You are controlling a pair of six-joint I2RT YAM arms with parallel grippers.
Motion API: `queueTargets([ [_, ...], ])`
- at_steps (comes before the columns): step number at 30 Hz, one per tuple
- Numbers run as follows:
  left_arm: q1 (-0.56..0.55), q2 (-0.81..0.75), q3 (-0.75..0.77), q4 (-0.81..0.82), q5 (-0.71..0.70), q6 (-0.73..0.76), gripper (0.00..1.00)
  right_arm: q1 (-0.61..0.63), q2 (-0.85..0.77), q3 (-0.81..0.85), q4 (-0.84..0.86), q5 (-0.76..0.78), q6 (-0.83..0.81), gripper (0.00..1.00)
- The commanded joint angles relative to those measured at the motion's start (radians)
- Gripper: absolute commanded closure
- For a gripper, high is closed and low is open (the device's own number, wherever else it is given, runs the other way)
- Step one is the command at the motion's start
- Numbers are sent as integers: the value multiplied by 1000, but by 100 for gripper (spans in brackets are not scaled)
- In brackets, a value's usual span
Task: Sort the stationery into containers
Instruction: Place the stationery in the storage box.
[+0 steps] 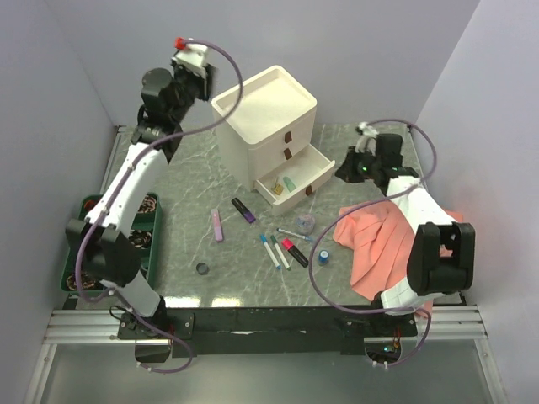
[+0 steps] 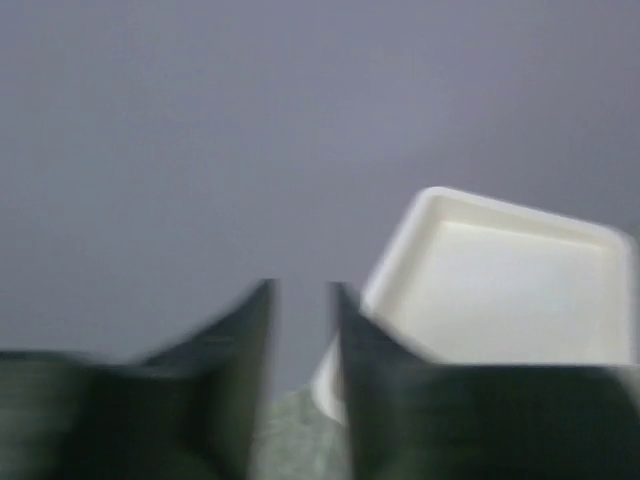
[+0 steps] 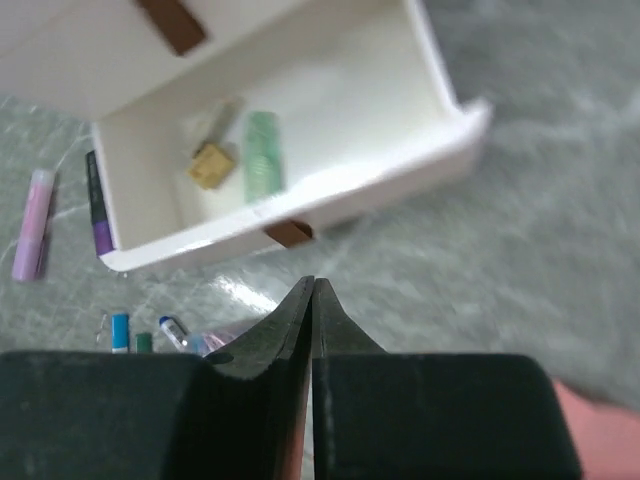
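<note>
Your right claw (image 3: 313,285) hangs pinched shut on nothing just before the bottom drawer (image 3: 350,190), pulled out for loading and holding a green highlighter (image 3: 263,155), with the pens (image 3: 120,332) lying to its left, while your left claw (image 2: 300,290) stands parted and empty beside the box top (image 2: 520,290).

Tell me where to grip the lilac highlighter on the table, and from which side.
I'd grip the lilac highlighter mid-barrel, coming straight down from above, jaws across its narrow width. It lies flat on the table, with bare surface along both long sides; the purple highlighter lies clear of it.
</note>
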Motion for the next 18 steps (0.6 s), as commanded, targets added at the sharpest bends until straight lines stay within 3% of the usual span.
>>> queueTargets([
  [1,87,119,97,93,-60,-121,99,65,72,99,-37,3,-168,100],
  [6,124,233,195,75,-72,-170,99,66,169,149,-53,9,-170,100],
  [11,207,313,223,41,4,-317,99,109,189,131,-9,89,-170,100],
  [14,239,386,330,-8,105,-371,99,137,174,113,8,135,-193,100],
  [18,233,388,297,30,96,-398,99,147,195,108,-29,124,-191,100],
])
